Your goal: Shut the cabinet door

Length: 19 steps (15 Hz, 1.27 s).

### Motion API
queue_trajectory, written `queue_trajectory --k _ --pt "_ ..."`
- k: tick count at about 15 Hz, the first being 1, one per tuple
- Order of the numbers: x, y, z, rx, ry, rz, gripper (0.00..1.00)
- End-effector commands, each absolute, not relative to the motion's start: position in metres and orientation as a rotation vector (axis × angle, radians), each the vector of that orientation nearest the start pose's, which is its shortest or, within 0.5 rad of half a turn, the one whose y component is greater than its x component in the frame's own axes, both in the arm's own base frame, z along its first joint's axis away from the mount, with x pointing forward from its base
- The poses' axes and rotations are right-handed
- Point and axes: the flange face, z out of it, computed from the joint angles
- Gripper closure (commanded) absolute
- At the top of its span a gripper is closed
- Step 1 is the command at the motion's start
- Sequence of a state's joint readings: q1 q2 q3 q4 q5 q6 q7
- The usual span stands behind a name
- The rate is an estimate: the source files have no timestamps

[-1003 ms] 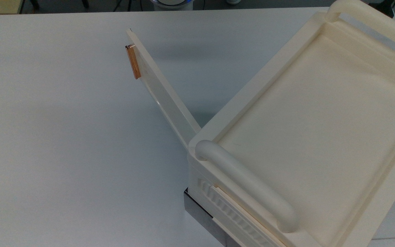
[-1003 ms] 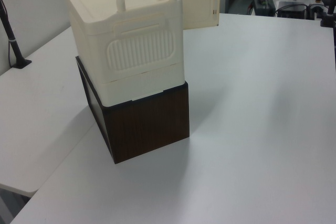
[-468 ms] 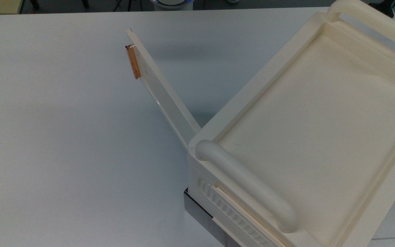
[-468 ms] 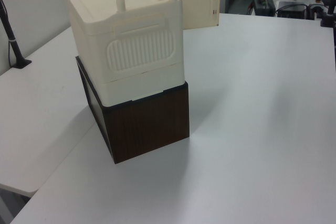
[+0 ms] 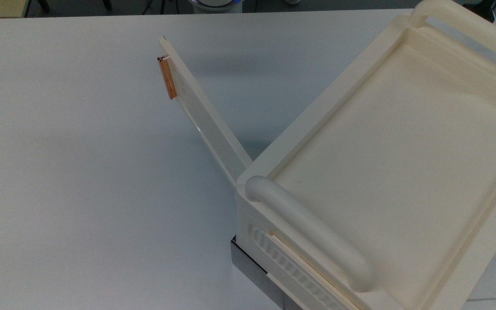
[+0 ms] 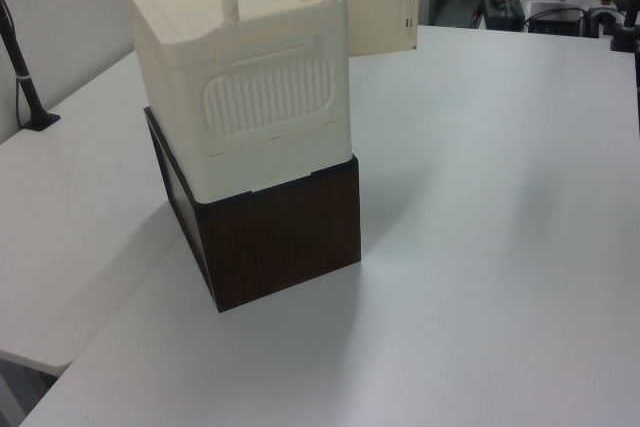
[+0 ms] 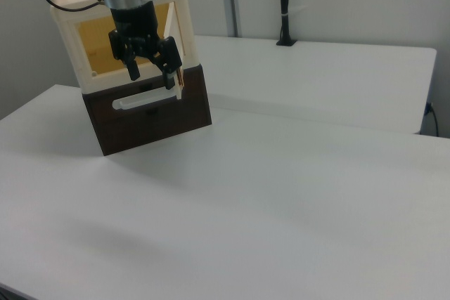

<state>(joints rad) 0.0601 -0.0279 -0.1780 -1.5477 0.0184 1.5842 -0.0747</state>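
Note:
The cabinet door (image 5: 205, 116) stands swung wide open from the cabinet (image 5: 398, 142), pointing to the top view's upper left. Its copper handle plate (image 5: 167, 78) sits near the free end. In the left view the door (image 6: 382, 7) sticks out behind the cream cabinet (image 6: 250, 87). In the right view my gripper (image 7: 150, 79) hangs open in front of the cabinet's open front (image 7: 105, 40), with nothing between its black fingers (image 7: 131, 67). The right finger lies beside a copper sliver on the door's edge (image 7: 181, 80); I cannot tell if they touch.
The cabinet rests on a dark brown base (image 6: 270, 237) with a white bar handle (image 7: 140, 100). Two thick rounded handles (image 5: 312, 237) rise from the cabinet top. The white table (image 5: 80, 172) spreads wide around it. A black pole (image 7: 283, 5) stands at the back.

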Motion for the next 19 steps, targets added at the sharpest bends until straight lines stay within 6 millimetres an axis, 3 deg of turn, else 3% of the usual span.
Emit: queue_trajectory --k 1,19 --pt "0.5411 -0.0588 0.6519 -3.133 0.077 -0.125 0.0" --pt "0.5406 -0.0649 0.6521 -3.138 0.056 -0.127 0.0"
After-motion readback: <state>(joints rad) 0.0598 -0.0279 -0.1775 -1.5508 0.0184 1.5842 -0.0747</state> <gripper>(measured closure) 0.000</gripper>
